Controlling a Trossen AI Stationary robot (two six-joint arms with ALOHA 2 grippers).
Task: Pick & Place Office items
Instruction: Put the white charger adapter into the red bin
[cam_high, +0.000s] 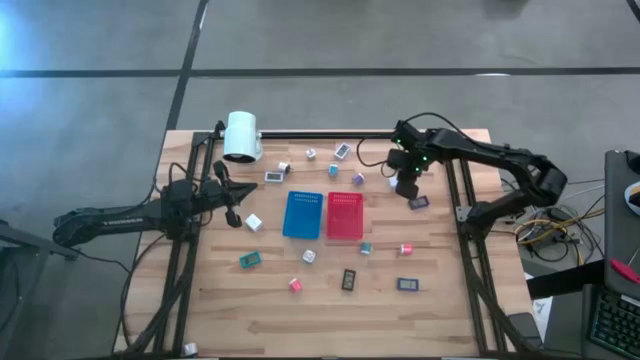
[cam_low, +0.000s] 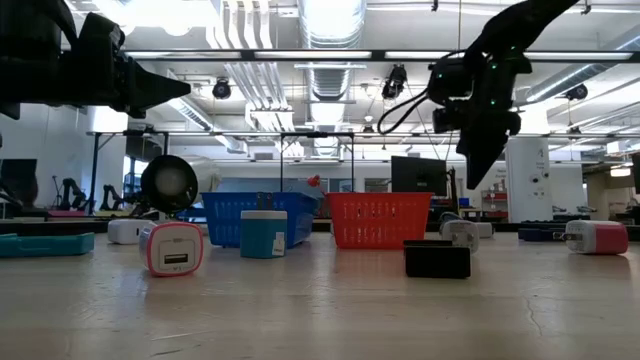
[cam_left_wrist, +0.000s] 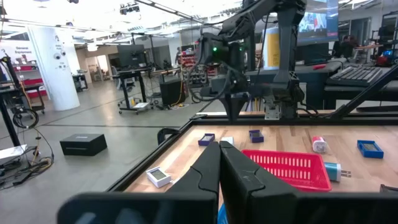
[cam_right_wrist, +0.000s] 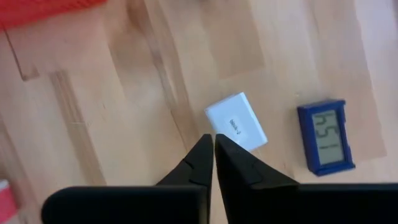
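The right gripper (cam_right_wrist: 213, 144), fingers pressed together and holding nothing, is hovering just over the small white plastic block (cam_right_wrist: 237, 121); next it probably needs to spread and drop around it.

Two matte black jointed arms, green lights glowing on the right arm's wrist, black cables looping, each tapering to wedge-shaped dark fingers.

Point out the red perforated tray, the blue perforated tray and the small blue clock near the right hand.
Red perforated tray (cam_high: 345, 215), high view, floor centre.
Blue perforated tray (cam_high: 303, 214), high view, floor centre.
Small blue clock (cam_right_wrist: 326, 137), right wrist view, display face.
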